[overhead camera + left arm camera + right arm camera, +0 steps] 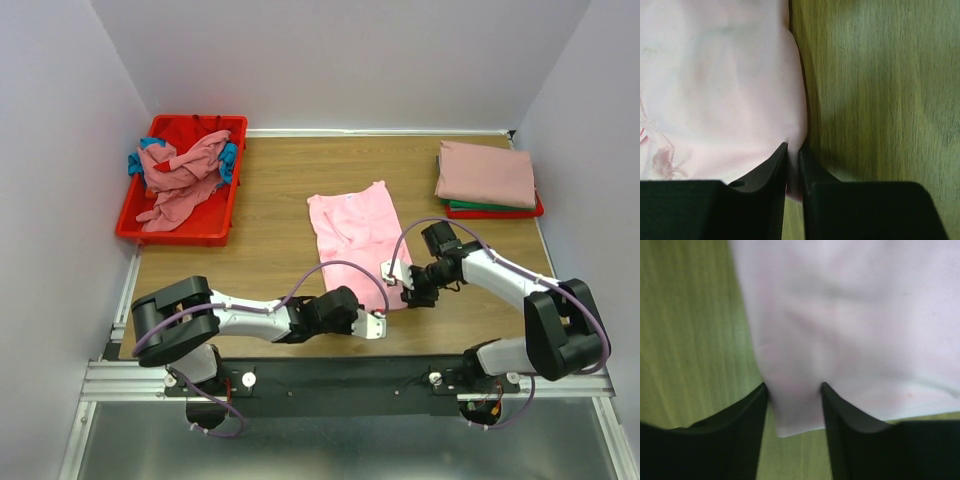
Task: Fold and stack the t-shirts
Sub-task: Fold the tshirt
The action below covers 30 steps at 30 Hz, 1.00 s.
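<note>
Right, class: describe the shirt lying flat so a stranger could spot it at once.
Find the wooden table. In its middle, between the red bin on the left and the folded stack on the right, lies the pink shirt. It alone lies flat and single, not heaped or stacked.

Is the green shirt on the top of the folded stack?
No, the top shirt is dusty rose; the green one lies under it.
</note>
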Tool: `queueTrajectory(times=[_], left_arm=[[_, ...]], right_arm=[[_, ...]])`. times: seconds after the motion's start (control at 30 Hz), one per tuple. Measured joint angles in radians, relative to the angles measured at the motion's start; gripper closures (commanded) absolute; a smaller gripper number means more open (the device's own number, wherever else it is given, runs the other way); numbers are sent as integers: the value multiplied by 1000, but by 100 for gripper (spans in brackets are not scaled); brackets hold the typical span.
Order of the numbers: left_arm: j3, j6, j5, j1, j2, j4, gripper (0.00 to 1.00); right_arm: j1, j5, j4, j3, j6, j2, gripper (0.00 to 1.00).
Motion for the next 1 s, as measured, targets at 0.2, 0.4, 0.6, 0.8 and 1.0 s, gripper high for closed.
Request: queueTrajectory(times=[0.2,0.4,0.6,0.8,1.0], left_arm=[[-5,2,11,0,-3,1,90],[-14,3,27,0,-14,1,97],[-37,5,60,0,-70,-12,100],[-37,8,101,0,-143,-46,100],[-37,8,123,0,-178,-92,100]], right_arm=[[2,12,61,-2,50,6,89],[2,23,64,-6,82,-3,99],[3,17,-117,21,24,-16,100],[4,-17,-280,73,-18,-89,100],[4,-51,-345,108,-25,-117,100]])
